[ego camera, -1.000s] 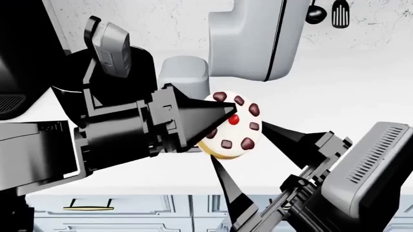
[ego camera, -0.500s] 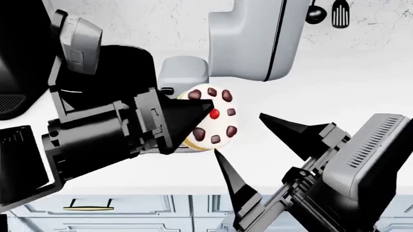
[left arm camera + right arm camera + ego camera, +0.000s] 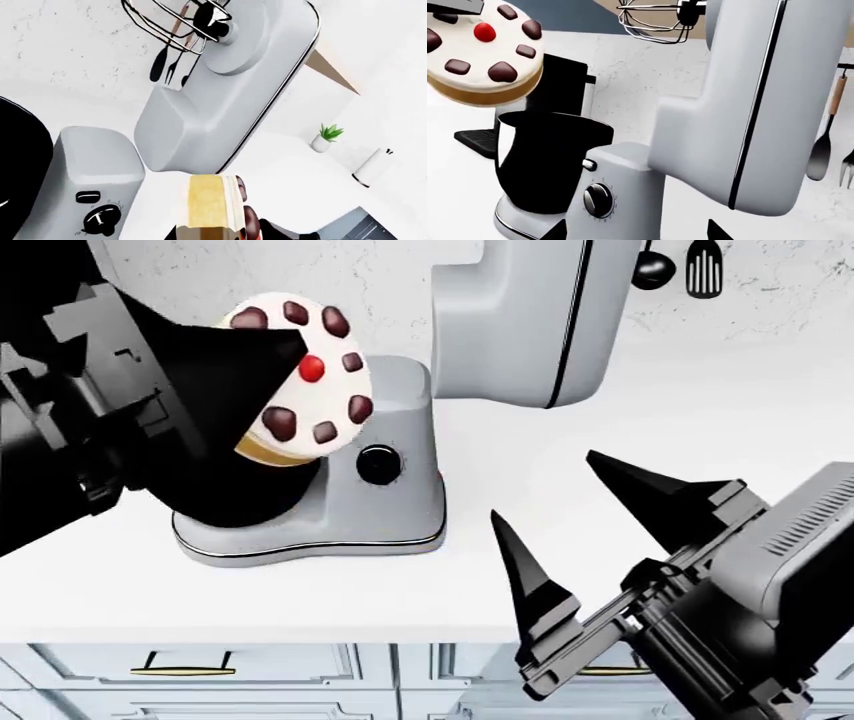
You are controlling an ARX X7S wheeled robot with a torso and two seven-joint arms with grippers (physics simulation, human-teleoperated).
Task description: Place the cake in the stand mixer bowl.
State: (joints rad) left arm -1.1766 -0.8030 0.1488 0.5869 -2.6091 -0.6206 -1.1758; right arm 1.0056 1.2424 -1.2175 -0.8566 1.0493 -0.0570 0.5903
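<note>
The left gripper (image 3: 247,390) clamps the cake (image 3: 304,375) tilted in the air above the black bowl (image 3: 544,165) of the mixer (image 3: 400,500), while the right gripper (image 3: 601,530) stands wide apart, holding nothing.

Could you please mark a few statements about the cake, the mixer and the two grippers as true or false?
1. The left gripper holds the cake in the air. True.
2. The cake already lies inside the stand mixer bowl. False: it is above the bowl, clamped in the fingers.
3. The right gripper is open and empty. True.
4. The stand mixer has its head lowered into the bowl. False: the head is tilted up, whisk clear.
</note>
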